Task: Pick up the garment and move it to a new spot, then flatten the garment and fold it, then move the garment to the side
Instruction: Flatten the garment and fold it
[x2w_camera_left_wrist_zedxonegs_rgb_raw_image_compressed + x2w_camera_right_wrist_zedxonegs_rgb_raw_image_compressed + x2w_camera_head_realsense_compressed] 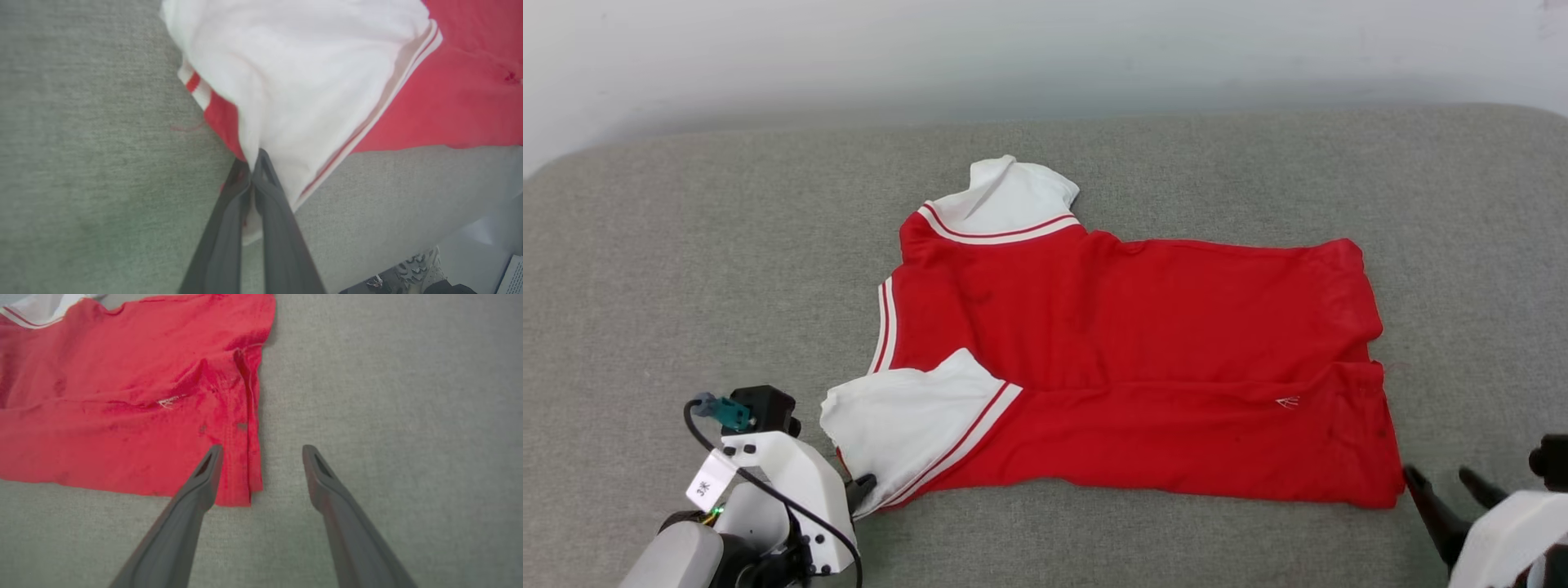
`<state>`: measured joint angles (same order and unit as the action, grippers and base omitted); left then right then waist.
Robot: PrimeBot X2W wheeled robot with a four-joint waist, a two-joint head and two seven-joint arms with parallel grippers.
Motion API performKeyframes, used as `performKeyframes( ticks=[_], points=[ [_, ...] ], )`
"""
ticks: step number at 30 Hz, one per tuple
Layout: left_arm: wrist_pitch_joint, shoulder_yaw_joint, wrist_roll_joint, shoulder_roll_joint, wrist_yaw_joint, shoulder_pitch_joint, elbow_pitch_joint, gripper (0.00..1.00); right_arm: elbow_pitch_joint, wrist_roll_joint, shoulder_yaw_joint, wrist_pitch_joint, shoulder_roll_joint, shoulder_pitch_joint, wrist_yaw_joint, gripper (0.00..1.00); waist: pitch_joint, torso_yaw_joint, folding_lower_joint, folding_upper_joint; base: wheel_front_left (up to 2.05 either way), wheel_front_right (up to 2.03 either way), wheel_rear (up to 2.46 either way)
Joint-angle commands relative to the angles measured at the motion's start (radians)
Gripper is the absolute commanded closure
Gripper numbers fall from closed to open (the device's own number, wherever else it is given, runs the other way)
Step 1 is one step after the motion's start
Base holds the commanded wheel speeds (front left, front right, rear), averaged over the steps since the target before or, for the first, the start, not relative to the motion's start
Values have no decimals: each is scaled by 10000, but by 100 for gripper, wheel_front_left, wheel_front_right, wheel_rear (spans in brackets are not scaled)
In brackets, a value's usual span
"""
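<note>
Garment (1143, 343) is spread by the near edge of the grey cushion (686, 286), white sleeve (310, 81) pinched in the left pincer (251, 163); the wide right pincer (261, 451) should be closed on the hem corner (237, 490) first.

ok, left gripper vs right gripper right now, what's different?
The left gripper is shut on the white sleeve of the garment; the right gripper is open, empty. The left gripper is at the sleeve end; the right gripper is by the hem corner at the opposite end. Both are at the garment's near edge, over the grey surface.
</note>
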<state>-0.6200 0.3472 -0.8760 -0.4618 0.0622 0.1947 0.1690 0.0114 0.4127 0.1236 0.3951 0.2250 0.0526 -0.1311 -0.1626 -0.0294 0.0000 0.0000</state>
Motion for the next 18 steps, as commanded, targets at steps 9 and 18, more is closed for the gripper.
performKeyframes(
  ticks=[9, 18],
  points=[
    [608, -66, 491, -195, 151, -117, -1394, 100, 5, 400, 148, 2624, 232, -279, 6, 0, -168, 332, 0, 0, 0, 0, 0],
    [838, 101, 821, -119, 162, 246, -1991, 100, -1665, 555, -593, 3210, 252, -1195, 8, 0, -639, 577, 0, 0, 0, 0, 0]
  ],
)
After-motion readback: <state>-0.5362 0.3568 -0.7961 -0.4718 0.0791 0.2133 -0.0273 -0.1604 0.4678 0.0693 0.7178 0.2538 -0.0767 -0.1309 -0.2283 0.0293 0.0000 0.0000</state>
